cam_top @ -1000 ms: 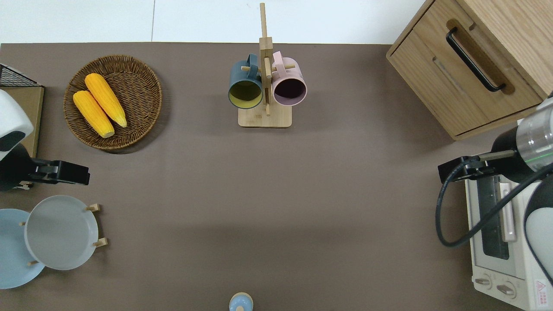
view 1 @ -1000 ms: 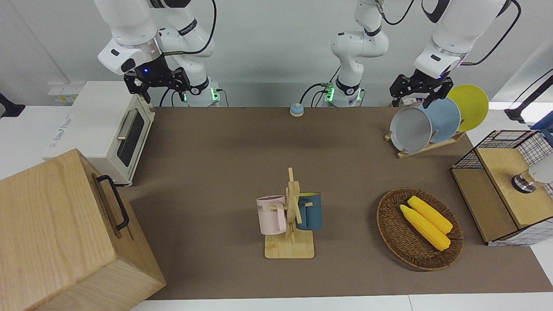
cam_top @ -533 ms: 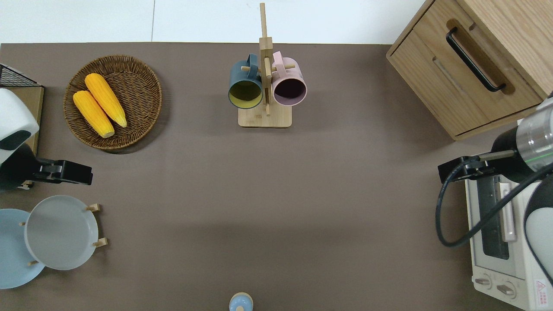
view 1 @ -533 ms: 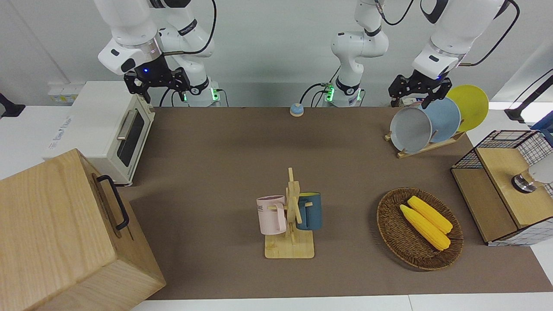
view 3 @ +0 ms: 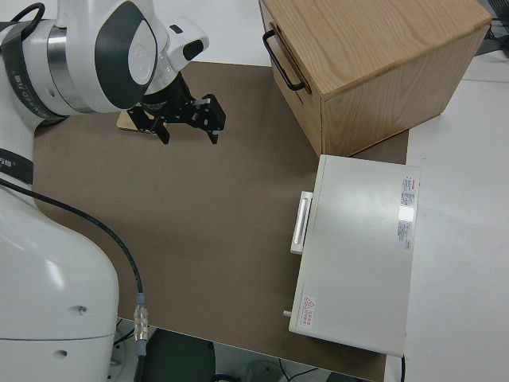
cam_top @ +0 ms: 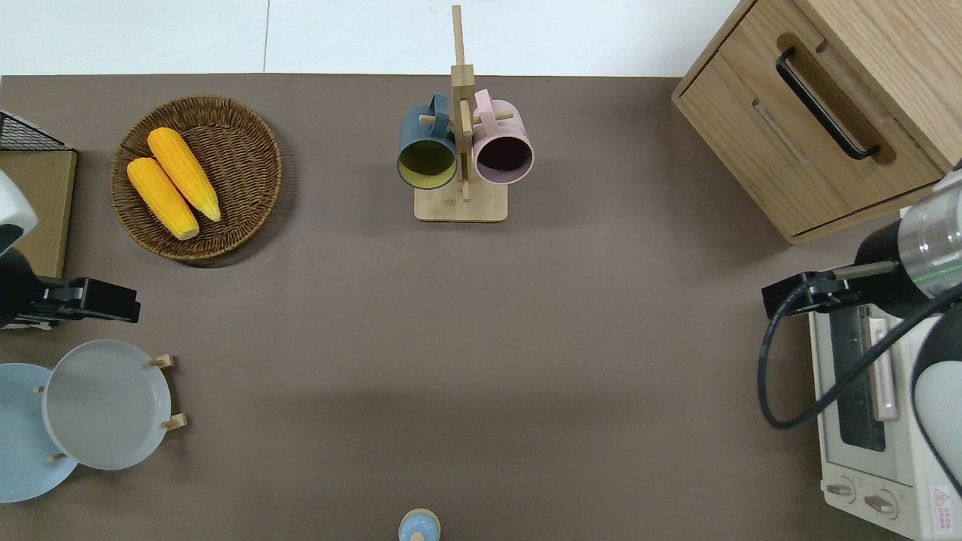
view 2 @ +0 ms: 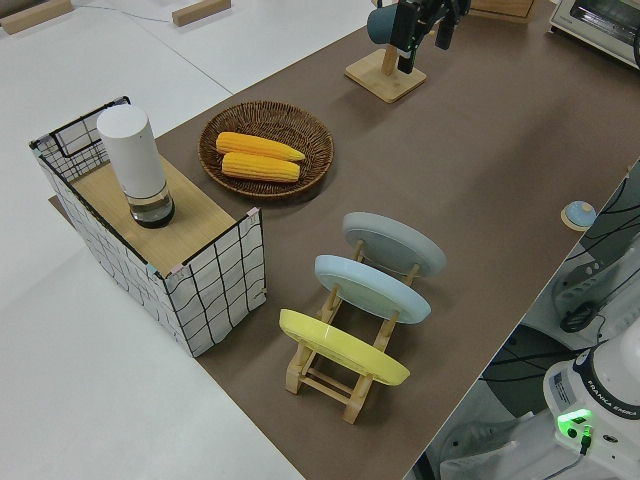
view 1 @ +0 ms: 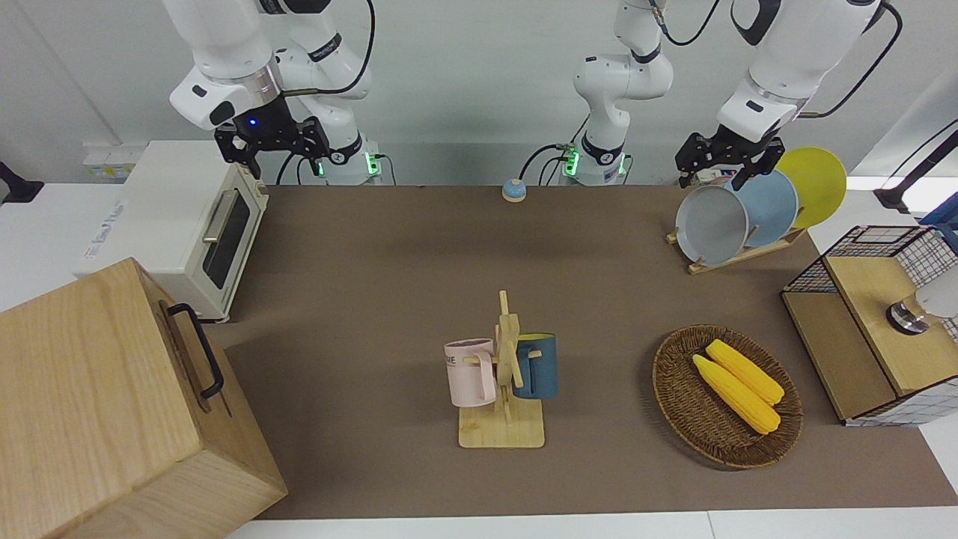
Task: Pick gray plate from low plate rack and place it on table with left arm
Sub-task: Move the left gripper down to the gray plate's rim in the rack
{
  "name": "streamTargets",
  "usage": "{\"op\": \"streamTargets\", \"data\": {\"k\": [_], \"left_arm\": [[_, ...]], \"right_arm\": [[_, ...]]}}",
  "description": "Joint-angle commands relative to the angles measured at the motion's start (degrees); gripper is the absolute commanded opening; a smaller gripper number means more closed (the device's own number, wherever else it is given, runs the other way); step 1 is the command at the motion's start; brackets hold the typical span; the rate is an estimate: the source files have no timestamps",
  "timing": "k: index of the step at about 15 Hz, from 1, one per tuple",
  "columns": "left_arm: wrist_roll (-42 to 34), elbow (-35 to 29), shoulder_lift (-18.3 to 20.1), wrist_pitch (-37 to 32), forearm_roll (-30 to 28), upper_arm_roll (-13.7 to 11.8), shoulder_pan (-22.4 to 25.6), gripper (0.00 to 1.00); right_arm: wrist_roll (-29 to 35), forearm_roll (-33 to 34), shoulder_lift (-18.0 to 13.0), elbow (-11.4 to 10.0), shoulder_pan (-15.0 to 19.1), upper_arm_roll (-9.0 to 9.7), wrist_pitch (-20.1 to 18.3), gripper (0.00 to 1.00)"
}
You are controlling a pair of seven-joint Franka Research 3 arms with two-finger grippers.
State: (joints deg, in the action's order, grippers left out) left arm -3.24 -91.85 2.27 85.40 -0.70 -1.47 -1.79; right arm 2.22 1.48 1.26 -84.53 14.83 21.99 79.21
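The gray plate leans in the slot of the low plate rack farthest from the table's end; it also shows in the overhead view and the left side view. My left gripper is open and empty, up in the air. In the overhead view it is over bare table between the rack and the wicker basket. It touches no plate. My right gripper is open and parked.
A light blue plate and a yellow plate stand in the same rack. A wire basket stands at the left arm's end, a mug stand mid-table, a toaster oven and wooden cabinet at the right arm's end.
My left gripper has shifted slightly toward the left arm's end of the table, still open above the rack area. The plates and the right arm have not moved.
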Motion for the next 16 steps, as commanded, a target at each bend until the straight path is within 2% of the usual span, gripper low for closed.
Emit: {"op": "streamTargets", "data": {"k": [1, 4, 9, 13, 16], "left_arm": [[0.51, -0.78, 0.89, -1.12, 0.35, -0.64, 2.4, 0.99], [1.91, -2.27, 2.03, -1.29, 2.97, -1.08, 2.75, 0.99], [1.04, -13.33, 9.41, 4.15, 3.69, -1.6, 2.84, 0.99], [0.08, -16.42, 10.73, 5.12, 3.69, -1.61, 2.75, 0.99], [-0.02, -21.34, 14.06, 8.1, 3.69, -1.61, 2.75, 0.99]], "right_arm": [[0.68, 0.37, -0.12, 0.42, 1.35, 1.22, -0.63, 0.983], [0.68, 0.28, -0.12, 0.42, 1.35, 1.22, -0.63, 0.983], [0.68, 0.37, -0.12, 0.42, 1.35, 1.22, -0.63, 0.983], [0.68, 0.28, -0.12, 0.42, 1.35, 1.13, -0.63, 0.983], [0.68, 0.37, -0.12, 0.33, 1.35, 1.22, -0.63, 0.983]]}}
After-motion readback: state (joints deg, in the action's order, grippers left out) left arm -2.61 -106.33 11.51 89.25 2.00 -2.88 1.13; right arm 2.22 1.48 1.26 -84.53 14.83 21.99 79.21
